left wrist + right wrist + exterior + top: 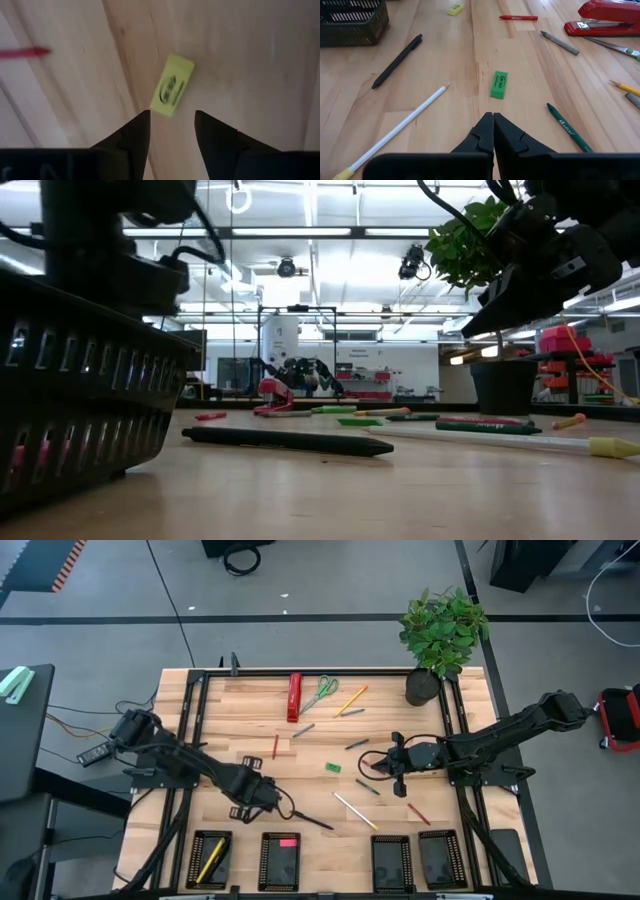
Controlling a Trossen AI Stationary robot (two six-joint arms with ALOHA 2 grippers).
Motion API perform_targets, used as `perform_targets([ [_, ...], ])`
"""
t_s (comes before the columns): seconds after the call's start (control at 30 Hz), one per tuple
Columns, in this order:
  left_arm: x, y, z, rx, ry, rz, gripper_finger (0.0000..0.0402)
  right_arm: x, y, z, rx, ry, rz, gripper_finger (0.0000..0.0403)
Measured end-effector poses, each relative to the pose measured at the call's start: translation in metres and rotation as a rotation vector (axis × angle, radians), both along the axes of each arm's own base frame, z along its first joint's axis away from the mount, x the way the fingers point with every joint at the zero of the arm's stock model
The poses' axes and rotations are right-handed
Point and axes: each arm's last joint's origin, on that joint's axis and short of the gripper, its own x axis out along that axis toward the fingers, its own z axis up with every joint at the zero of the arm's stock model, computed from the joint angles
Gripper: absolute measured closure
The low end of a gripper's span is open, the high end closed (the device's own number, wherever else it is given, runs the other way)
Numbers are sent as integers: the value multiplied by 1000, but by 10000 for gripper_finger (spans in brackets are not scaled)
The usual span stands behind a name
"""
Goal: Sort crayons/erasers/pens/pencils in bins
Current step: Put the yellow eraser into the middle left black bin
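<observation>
We count two bins (210, 860) seemingly filled; most sticks lie loose on the table (330, 840). Left hand (172, 122) open above yellow eraser (172, 85); right hand (493, 131) closed, empty.

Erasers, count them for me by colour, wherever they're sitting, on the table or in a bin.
1 pink eraser, in a bin
1 green eraser, on the table
1 yellow eraser, on the table
Total: 3
</observation>
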Motion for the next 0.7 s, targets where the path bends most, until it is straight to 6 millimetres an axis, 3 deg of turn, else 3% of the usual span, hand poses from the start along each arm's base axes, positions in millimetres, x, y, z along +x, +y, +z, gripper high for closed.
perform_targets([
  [0.3,7,17,-3,-84,31,-72,237,0,0,0,-12,7,6,392],
  [0.7,11,24,-3,-96,22,-128,237,-1,0,-2,-23,29,11,392],
])
